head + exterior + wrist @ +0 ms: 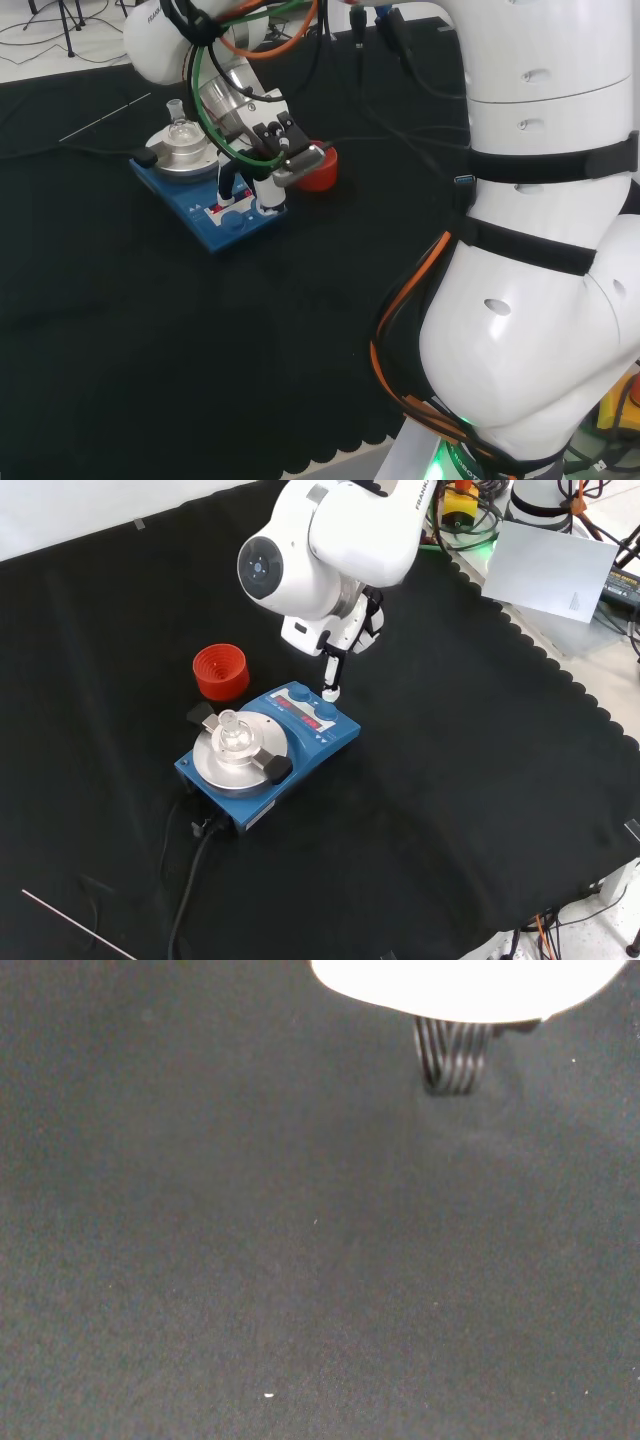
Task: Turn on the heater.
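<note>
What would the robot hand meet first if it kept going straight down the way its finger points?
Most likely the heater's front control panel: the robot hand's finger points down just above it, though its exact height is unclear.

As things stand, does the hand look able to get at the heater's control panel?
Probably yes. A straight finger of the hand already points down at the control panel of the heater, and nothing stands between them.

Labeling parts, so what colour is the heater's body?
Blue, with a silver round top plate; the heater shows best in the front view.
</note>
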Tool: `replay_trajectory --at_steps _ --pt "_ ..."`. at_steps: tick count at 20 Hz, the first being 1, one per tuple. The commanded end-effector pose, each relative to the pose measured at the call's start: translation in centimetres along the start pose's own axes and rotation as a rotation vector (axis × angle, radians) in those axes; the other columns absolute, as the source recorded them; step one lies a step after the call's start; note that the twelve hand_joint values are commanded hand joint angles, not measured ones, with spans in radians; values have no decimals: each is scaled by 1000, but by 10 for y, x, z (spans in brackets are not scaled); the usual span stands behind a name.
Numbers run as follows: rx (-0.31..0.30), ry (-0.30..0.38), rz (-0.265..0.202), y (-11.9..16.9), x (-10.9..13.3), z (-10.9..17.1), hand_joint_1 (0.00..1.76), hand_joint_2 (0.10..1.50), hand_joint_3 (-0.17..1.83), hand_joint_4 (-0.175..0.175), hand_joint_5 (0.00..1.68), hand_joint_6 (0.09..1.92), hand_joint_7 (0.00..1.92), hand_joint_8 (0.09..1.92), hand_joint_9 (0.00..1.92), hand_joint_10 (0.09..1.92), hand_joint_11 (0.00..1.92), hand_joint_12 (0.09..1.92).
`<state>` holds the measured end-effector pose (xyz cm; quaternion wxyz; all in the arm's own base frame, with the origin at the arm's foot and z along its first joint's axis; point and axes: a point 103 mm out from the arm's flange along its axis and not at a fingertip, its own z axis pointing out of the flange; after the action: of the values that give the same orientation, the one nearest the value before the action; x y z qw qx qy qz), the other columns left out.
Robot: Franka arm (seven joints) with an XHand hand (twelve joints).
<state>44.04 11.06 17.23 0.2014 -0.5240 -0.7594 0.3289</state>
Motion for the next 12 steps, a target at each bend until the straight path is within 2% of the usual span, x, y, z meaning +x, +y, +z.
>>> replay_trajectory --at_steps 1,12 --pt "7 -3 -2 1 2 5 1506 542 1297 -26 423 87 1723 1719 1851 1621 1700 1577" --pt "23 0 -3 8 -1 9 1506 538 1306 -25 424 87 1725 1720 1854 1622 1701 1579"
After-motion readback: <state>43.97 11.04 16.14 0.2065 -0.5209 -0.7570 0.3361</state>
